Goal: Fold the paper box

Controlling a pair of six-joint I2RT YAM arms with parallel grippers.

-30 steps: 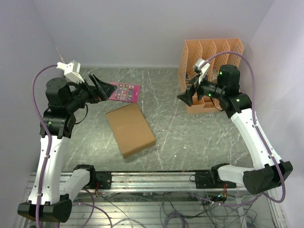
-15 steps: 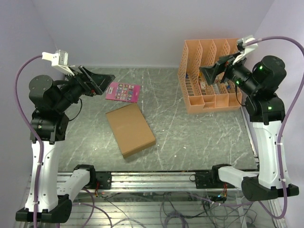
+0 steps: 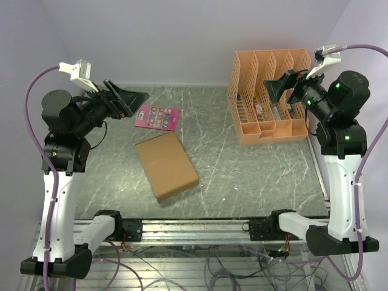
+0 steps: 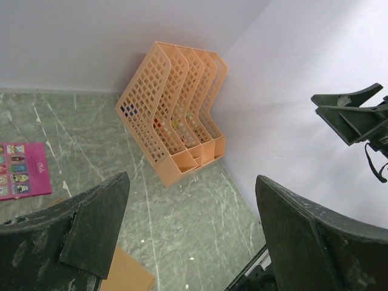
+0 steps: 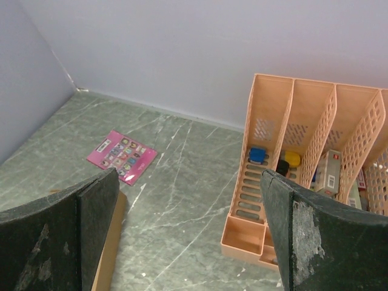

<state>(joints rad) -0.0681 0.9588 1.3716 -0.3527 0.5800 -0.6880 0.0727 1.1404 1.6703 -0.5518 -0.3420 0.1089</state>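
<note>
Green marbled table [image 3: 242, 176] across the middle of the top view, pale walls around it. Reared up over its left and right edges, two white-and-black arms with purple cables.

At the far right corner, standing upright: orange lattice file organizer [image 3: 267, 97] with four slots; in the right wrist view, small blue, yellow and black pieces and a white carton inside.

Near the middle of the table, slightly left, lying flat and turned at an angle: the paper box [image 3: 166, 165], a shallow brown rectangle with one side edge showing, well apart from both pincers.

In the air over the far left of the table, pointing toward the organizer: left pincer [image 3: 136, 104], spread wide and holding nothing. Up in front of the organizer's top: right pincer [image 3: 273, 96], gaping wide as well, empty.

Just beyond the box's far corner, flat on the table, near but not touching: small pink printed card [image 3: 157, 117].
</note>
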